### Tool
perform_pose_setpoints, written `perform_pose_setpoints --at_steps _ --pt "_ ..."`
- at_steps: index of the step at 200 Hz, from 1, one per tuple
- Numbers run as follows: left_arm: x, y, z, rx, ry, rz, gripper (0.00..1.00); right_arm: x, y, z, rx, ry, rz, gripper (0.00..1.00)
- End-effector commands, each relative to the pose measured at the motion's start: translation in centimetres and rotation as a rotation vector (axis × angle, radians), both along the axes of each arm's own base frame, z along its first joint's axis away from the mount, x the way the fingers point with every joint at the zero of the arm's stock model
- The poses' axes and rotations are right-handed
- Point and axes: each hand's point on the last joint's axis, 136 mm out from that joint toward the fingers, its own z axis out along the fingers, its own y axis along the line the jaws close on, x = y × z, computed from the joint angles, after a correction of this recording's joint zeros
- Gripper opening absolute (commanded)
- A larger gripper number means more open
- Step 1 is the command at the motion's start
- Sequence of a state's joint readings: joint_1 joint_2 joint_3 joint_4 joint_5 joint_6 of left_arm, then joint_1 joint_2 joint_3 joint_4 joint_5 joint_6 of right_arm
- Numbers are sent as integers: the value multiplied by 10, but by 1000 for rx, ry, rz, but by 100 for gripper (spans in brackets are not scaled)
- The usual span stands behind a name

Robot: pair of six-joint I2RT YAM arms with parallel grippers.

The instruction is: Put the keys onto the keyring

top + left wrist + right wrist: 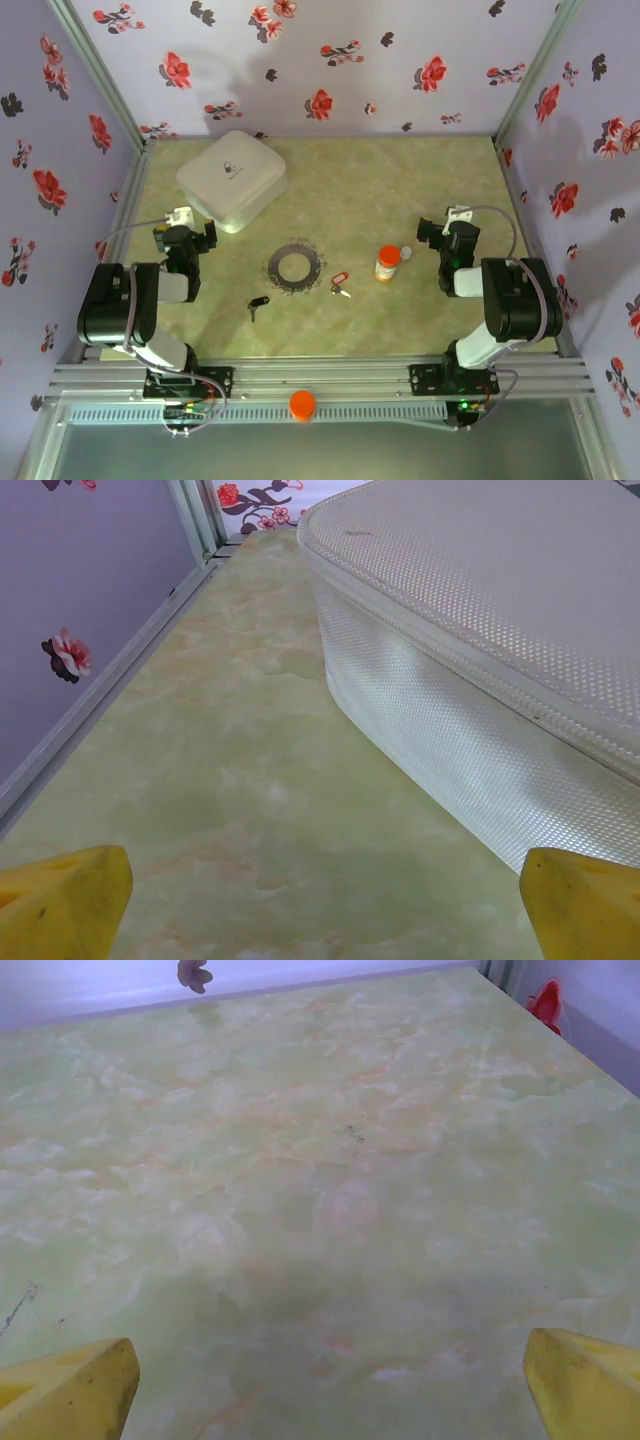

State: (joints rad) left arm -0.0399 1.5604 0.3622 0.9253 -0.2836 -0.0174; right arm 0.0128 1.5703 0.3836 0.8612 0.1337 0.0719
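Nothing's been picked up yet, so I'd call this the very start. Both arms sit wide of the action. The left gripper (pixel 186 225) has its yellow fingers (pixel 70 900) spread wide and empty, nose close to the side of the white box (pixel 232 178). Same deal for the right gripper (pixel 447 230): spread, holding nothing, over bare table (pixel 320 1210).

The keyring (pixel 294 266) lies flat mid-table. The black key (pixel 258 305) is near it at about 7 o'clock, and the red-tagged key (pixel 340 283) is just beside it at 4. The orange pill bottle (pixel 387 263) is further out at 3.

Next move, I'd guess: swing one gripper over a key and pinch it by the head, with the other arm steadying the ring.

From overhead the keys are tiny. I can't really make out the ring's split or which way the blades point.
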Motion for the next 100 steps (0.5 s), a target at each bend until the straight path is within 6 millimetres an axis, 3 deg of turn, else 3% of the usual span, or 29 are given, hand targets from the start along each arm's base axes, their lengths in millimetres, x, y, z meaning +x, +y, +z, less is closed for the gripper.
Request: perform_pose_setpoints --at_steps 1,100 --pt "5 0 11 -12 -32 0 100 5 0 11 7 -37 -1 99" --pt "7 -3 10 -22 -28 -25 100 6 -1 11 17 -36 -3 99"
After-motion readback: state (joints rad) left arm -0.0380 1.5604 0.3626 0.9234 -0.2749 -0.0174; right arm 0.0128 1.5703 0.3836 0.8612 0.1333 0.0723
